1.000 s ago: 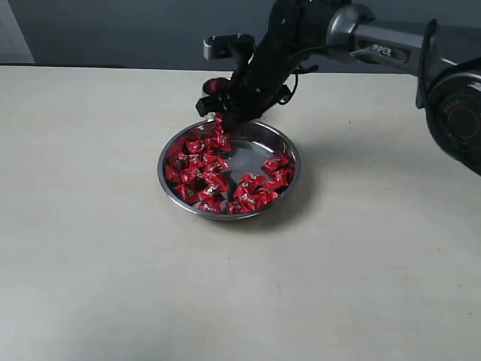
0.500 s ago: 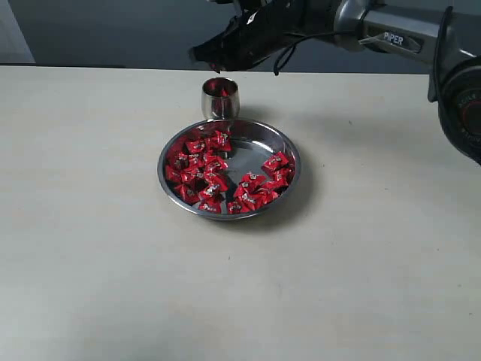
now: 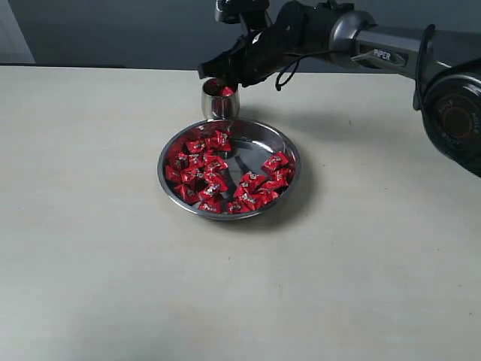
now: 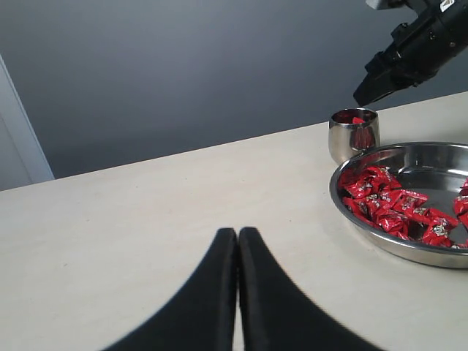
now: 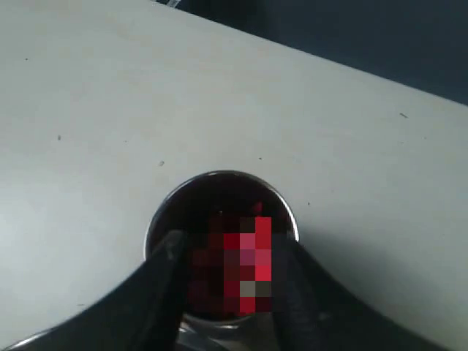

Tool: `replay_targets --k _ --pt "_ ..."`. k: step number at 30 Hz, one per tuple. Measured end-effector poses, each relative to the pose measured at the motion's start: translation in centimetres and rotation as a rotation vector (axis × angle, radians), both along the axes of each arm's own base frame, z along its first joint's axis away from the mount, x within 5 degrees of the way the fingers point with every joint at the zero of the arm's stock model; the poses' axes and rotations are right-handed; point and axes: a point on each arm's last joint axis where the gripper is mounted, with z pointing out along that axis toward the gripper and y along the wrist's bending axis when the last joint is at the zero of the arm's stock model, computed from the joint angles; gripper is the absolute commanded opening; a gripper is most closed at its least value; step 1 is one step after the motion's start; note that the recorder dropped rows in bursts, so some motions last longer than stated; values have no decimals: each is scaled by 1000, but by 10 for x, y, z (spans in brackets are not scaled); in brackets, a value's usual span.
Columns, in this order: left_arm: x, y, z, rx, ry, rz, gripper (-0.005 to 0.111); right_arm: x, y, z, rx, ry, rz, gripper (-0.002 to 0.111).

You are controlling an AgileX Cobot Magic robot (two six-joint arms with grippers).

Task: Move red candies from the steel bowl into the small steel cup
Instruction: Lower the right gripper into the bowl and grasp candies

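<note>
Steel shines in two places on the pale surface: a wide shallow bowl just left of the frame's centre in the outside view, and a small cup right behind it, toward the top of the frame. The cup stands upright just beside the bowl's far rim; whether they touch is hard to tell. Red candies lie in the bowl in two loose heaps, a larger one on the left and a smaller one at the lower right, with bare metal between them. More red shows in the cup's mouth, up to about its rim.

From the upper right of the frame the right arm reaches across to the cup, and the right hand hangs just above the cup's opening. The camera on that arm looks straight down into the cup, with the right hand in front and its two dark fingers standing apart. The red patch between them is blocky, but it simply lies in the cup, and this hand is opening and holds nothing.

The left hand is clenched and empty, its two black fingers pressed tip to tip, raised over the surface and well apart from the bowl. Its camera also shows the cup, the candies, and the right hand clear of the cup's rim.
</note>
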Motion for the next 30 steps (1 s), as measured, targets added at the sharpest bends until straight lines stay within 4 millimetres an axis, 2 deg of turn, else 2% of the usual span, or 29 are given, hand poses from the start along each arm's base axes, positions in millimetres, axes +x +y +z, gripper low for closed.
replay_targets --k 6,15,19,26,30 --pt "0 0 0 0 0 0 2 -6 1 -1 -2 71 20 39" --pt "0 0 0 0 0 0 2 -44 5 -1 -105 399 205 38" --pt "0 0 0 0 0 0 2 -53 9 -10 -135 468 248 38" --pt "0 0 0 0 0 0 2 -56 9 -29 -155 547 269 38" --pt "0 0 0 0 0 0 2 -59 12 -48 -132 623 273 38"
